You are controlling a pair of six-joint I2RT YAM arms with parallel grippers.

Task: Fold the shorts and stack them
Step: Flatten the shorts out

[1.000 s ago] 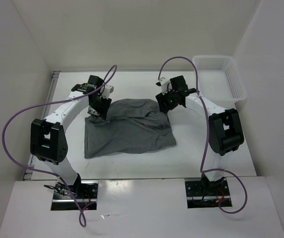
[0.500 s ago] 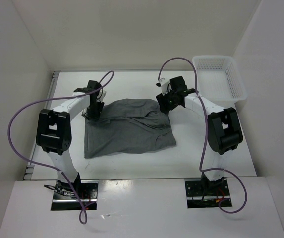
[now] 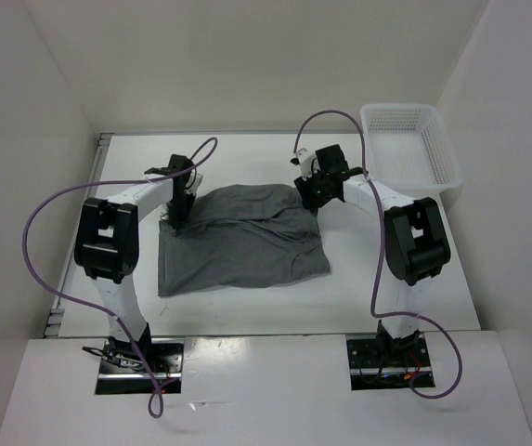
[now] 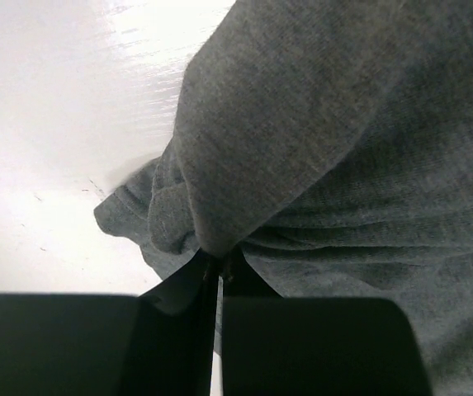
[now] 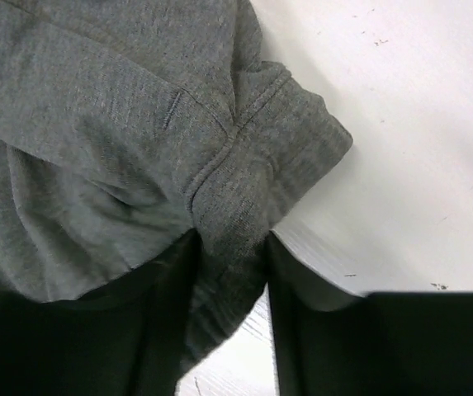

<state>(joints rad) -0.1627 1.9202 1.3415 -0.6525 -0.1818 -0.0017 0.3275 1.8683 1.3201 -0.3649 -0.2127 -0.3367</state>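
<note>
A: Top external view: what has changed against the earlier frames?

B: The left arm's elbow has swung in and the arm now stands steeper. The left gripper (image 3: 180,206) has come down onto the far-left corner of the shorts (image 3: 238,243). The right gripper (image 3: 308,197) has barely shifted, and its elbow sits slightly higher. The shorts lie as before, spread mid-table (image 3: 358,297), with the basket (image 3: 412,149) at the far right corner.

A: Arm pose now?

B: Both arms reach forward and bend inward, each wrist tipped down onto a far corner of the shorts, left and right.

A: End-effector state?

B: Left wrist view: the fingers (image 4: 244,285) are pressed almost together, pinching a bunched fold of the shorts (image 4: 335,140). Right wrist view: the fingers (image 5: 290,280) stand a little apart, closing on a thick seamed corner of the shorts (image 5: 236,206).

A: What do the wrist views add?

B: The top view hides both grips under the wrists. The wrist views show the cloth between the fingers, and that the right-hand corner carries a stitched seam.
</note>
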